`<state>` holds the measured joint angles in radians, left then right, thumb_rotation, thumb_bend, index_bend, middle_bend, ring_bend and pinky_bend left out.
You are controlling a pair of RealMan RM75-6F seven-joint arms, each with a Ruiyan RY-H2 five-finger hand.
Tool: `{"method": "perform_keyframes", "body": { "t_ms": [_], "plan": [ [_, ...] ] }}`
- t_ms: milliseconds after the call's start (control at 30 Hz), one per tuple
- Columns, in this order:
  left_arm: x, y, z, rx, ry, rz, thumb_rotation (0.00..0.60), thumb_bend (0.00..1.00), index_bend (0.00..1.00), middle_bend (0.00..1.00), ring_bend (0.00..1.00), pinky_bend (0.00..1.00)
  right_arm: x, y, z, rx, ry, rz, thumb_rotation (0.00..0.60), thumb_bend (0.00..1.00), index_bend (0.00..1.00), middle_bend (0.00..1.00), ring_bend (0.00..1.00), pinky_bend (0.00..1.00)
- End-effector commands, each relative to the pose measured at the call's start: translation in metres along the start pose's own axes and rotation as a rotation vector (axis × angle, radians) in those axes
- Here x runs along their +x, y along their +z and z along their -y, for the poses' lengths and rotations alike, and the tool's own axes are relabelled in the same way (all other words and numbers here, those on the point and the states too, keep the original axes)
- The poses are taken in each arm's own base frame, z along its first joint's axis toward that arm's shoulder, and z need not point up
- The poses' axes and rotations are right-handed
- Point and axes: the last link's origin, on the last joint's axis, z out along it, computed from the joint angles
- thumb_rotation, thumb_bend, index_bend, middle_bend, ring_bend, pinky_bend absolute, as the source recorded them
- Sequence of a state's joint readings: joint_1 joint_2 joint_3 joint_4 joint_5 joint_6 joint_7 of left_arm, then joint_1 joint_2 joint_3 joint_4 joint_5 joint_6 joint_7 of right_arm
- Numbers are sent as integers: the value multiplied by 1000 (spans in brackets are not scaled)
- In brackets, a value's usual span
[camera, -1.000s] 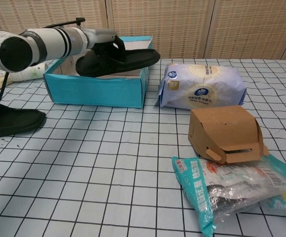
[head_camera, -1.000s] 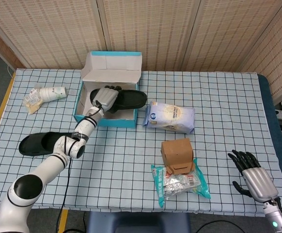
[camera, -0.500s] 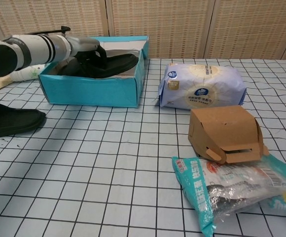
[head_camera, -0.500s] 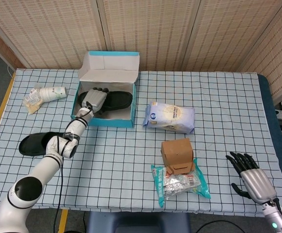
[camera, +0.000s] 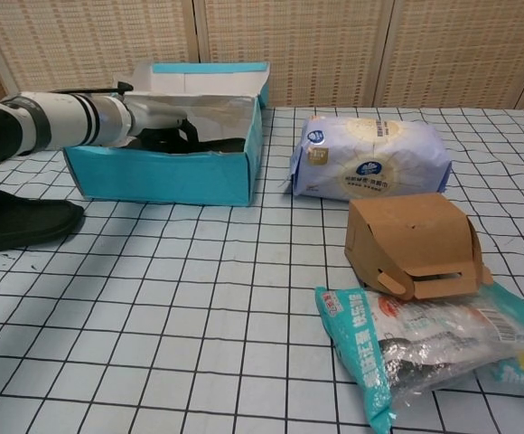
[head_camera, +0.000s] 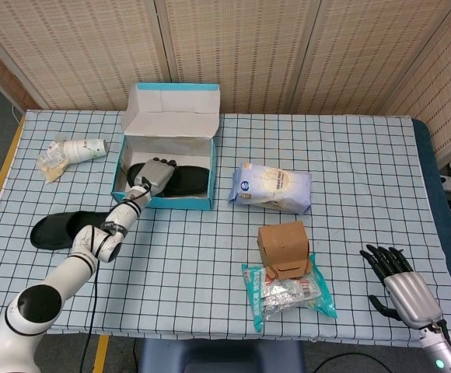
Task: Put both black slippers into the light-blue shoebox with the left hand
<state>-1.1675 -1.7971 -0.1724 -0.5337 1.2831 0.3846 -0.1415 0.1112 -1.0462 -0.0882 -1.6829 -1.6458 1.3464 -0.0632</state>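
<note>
the left robot hand point(head_camera: 155, 172) gripped the first slipper point(head_camera: 180, 179) inside the light-blue shoebox point(head_camera: 168, 203); release seemed next, then fetching the second slipper point(head_camera: 62, 230) off the surface point(head_camera: 210, 256).

A: Where's the head view looking from?
B: High up, tilted steeply down, set back. It takes in the whole table point(head_camera: 210, 256), the screen wall behind, and both hands: left hand point(head_camera: 155, 172) in the shoebox point(head_camera: 163, 200), right hand point(head_camera: 406, 289) at the near right corner.
A: And the chest one?
B: Low, close, facing across the tabletop point(camera: 199, 307) almost level. The shoebox point(camera: 167, 176) shows from its side.
A: What do they share?
B: Shoebox, loose slipper point(head_camera: 62, 229) point(camera: 18, 220), white bag point(head_camera: 272, 186) point(camera: 370, 155), cardboard carton point(head_camera: 284, 247) point(camera: 411, 244).
</note>
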Motion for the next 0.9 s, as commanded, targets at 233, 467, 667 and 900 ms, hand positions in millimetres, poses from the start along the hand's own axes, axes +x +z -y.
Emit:
{"method": "perform_keyframes", "body": {
  "t_ms": [233, 467, 667, 900],
  "plan": [
    [-10, -28, -9, -116, 30, 39, 600, 563, 285, 330, 250, 359, 1, -2, 0, 3, 6, -3, 600, 252, 0, 0, 0, 0],
    [-10, -49, 1, -117, -47, 73, 600, 552, 245, 293, 207, 305, 0, -2, 1, 13, 5, 3, 600, 252, 0, 0, 0, 0],
    [-15, -59, 6, -102, -89, 179, 600, 488, 33, 63, 30, 160, 1, -4, 4, 21, 9, -2, 600, 252, 0, 0, 0, 0],
    [-4, -66, 6, -96, -131, 122, 600, 408, 0, 0, 0, 126, 1, -6, 5, 33, 9, 2, 600, 252, 0, 0, 0, 0]
  ]
}}
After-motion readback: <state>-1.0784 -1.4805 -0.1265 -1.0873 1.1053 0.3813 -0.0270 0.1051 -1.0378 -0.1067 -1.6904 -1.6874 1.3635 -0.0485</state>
